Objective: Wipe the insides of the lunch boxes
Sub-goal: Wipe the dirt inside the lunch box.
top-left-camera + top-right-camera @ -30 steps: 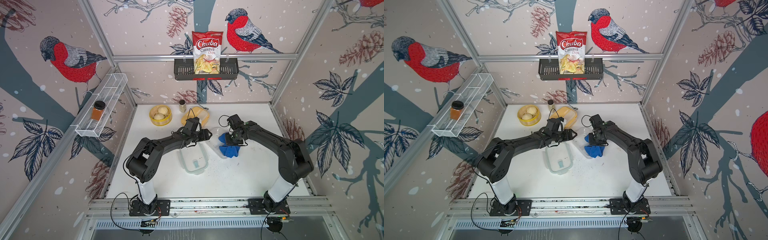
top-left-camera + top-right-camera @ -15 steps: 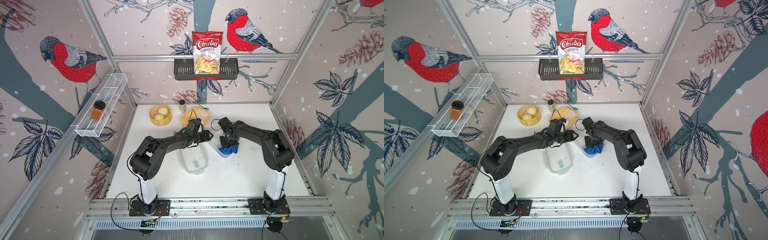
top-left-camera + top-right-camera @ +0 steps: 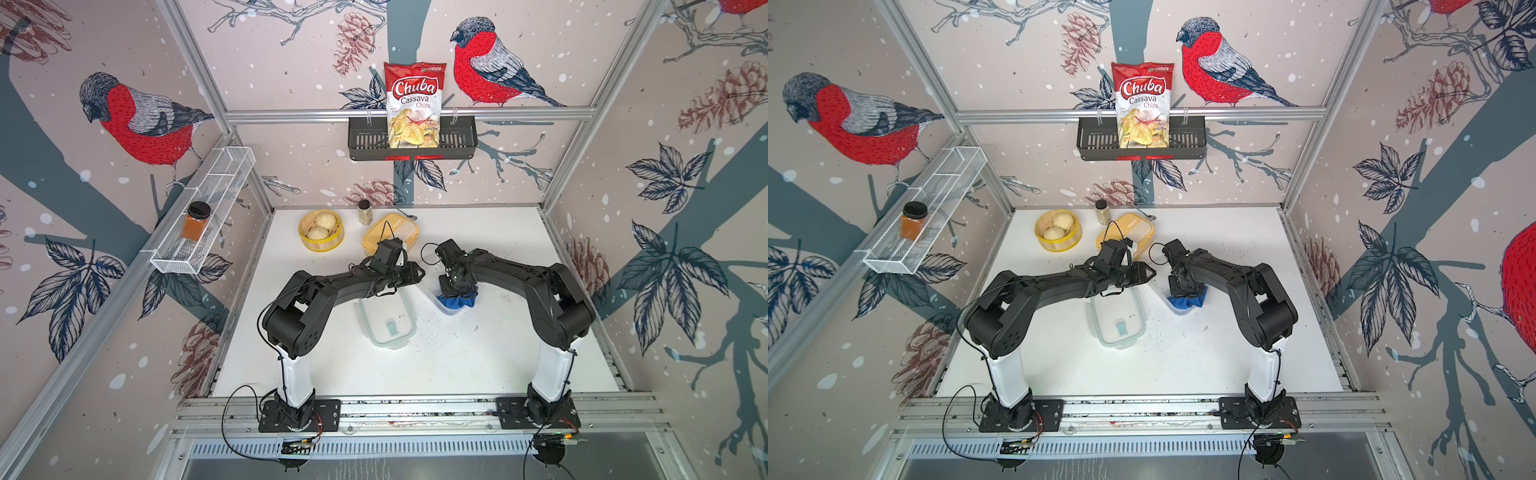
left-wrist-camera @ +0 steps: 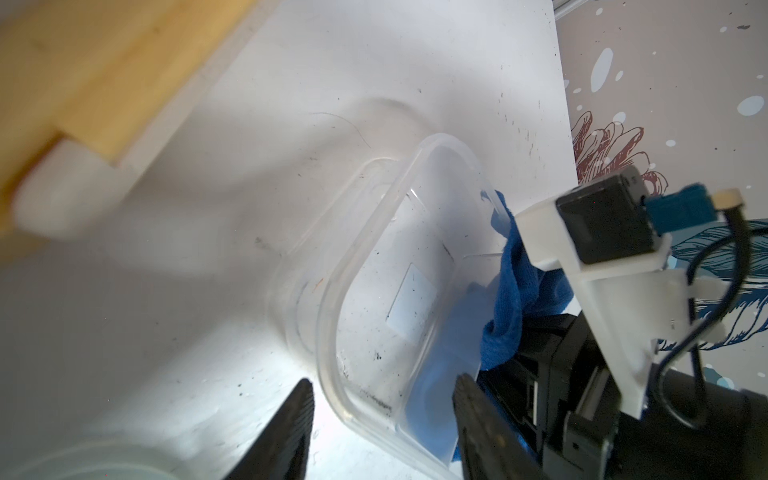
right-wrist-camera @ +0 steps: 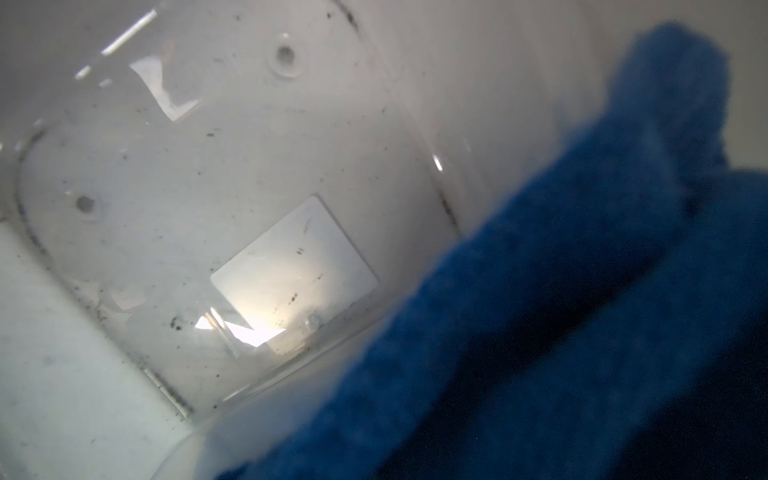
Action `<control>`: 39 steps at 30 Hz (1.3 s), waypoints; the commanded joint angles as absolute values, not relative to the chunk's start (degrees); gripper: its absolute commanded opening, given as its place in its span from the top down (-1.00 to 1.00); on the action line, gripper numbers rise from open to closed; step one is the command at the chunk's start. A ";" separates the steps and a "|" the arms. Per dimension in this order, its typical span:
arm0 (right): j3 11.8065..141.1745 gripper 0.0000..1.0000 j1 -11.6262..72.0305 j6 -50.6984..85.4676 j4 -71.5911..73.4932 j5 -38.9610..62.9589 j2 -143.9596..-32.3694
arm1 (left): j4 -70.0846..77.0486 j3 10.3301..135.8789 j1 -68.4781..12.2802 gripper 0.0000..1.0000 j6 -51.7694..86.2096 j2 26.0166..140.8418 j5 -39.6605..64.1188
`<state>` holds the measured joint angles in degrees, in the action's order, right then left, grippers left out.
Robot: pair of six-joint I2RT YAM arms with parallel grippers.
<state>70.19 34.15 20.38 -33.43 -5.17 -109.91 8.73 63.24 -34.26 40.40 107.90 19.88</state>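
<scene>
While the right fingers [image 4: 536,349] are pressed together on a bunched blue cloth [image 4: 511,291] and hold it low inside the clear lunch box [image 4: 415,232], the left fingers [image 4: 291,432] stand spread with one end of that box between them. I cannot tell whether either of them touches the wall.

The box sits open on the white desk [image 3: 478,353] between the two arms. Its green-rimmed lid [image 3: 388,324] lies apart, nearer the arm bases, and the yellow lunch box [image 3: 388,232] waits at the back with its lid on.

The step in hand looks like the wipe of the clear box, and it seems early: dark specks [image 5: 176,322] line the floor's edge and corners.

To do it well, the left fingers should pinch the wall firmly first, since such light plastic will likely slide or tip under the cloth. The cloth then wants dragging flat across the floor, pressed into the corner seams where the grit gathers, and up each wall. It should stay clear of the left fingers and lift the grit out, not push it about.
</scene>
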 commanded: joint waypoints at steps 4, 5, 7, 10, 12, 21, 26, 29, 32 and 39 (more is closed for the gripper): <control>69.71 1.00 37.37 23.19 -27.99 9.17 -111.00 | 5.90 66.13 -34.51 0.02 37.97 109.83 19.75; 69.78 1.00 37.97 23.41 -27.77 9.99 -111.05 | 6.02 66.10 -34.47 0.08 38.11 110.10 19.62; 69.53 1.00 39.10 24.24 -26.75 12.30 -110.81 | 6.40 65.81 -34.49 0.13 38.34 110.47 19.56; 69.64 1.00 41.23 25.07 -25.86 13.09 -110.74 | 6.44 65.66 -34.46 0.16 38.25 111.15 18.88; 69.94 1.00 42.00 24.95 -26.41 12.33 -111.39 | 6.04 65.99 -34.45 0.29 37.92 111.68 18.89; 68.80 1.00 43.60 24.96 -23.61 13.28 -111.28 | 5.22 66.60 -33.75 0.82 36.37 113.19 18.46; 70.17 1.00 44.03 25.42 -25.52 11.38 -113.67 | 4.98 66.65 -33.75 0.96 36.10 113.14 19.19; 69.98 1.00 43.69 24.72 -29.23 6.83 -114.08 | 4.99 65.91 -33.58 1.00 36.03 112.34 18.82; 67.85 1.00 42.03 24.74 -30.67 3.82 -112.70 | 5.38 65.29 -33.40 1.00 36.10 111.65 19.12; 63.57 1.00 37.37 24.13 -29.84 4.93 -107.78 | 3.74 65.54 -33.31 1.00 35.25 110.08 19.85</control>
